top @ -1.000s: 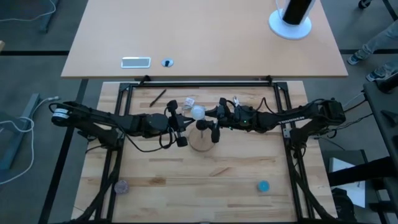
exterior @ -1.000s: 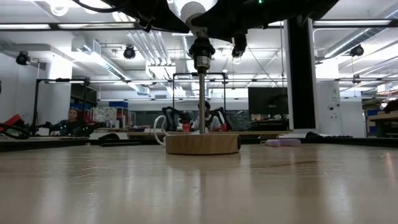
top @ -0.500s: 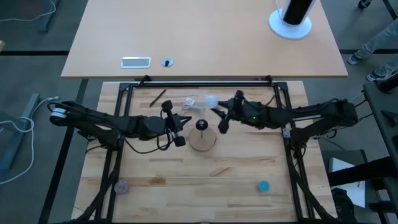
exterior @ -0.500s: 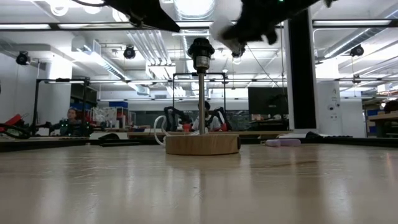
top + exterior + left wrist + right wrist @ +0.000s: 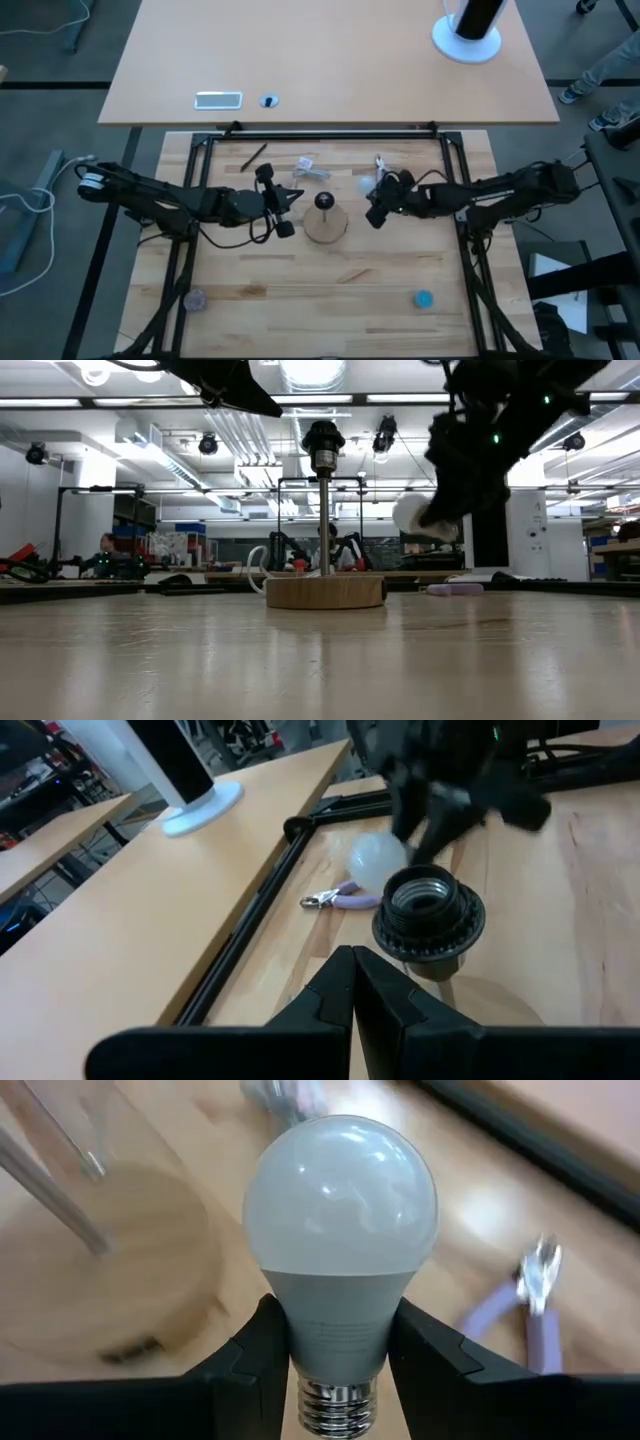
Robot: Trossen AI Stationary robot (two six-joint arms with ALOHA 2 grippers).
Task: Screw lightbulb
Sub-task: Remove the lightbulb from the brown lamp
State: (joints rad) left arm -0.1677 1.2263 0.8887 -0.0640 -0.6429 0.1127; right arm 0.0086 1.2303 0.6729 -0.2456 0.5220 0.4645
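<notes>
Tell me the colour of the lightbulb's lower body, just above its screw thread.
Light grey, under a white dome; the lightbulb shows best in the right wrist view.

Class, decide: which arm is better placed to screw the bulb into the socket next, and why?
The right. Its gripper already holds the bulb beside the socket; the left gripper is shut and empty.

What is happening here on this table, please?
The right claw holds the lightbulb by its grey lower part, in the air to one side of the black socket. The bulb is not in the socket, which stands empty on a thin post above the round wooden base. The left claw is shut and empty, pointing at the socket from the other side. Small purple pliers lie on the table behind.
</notes>
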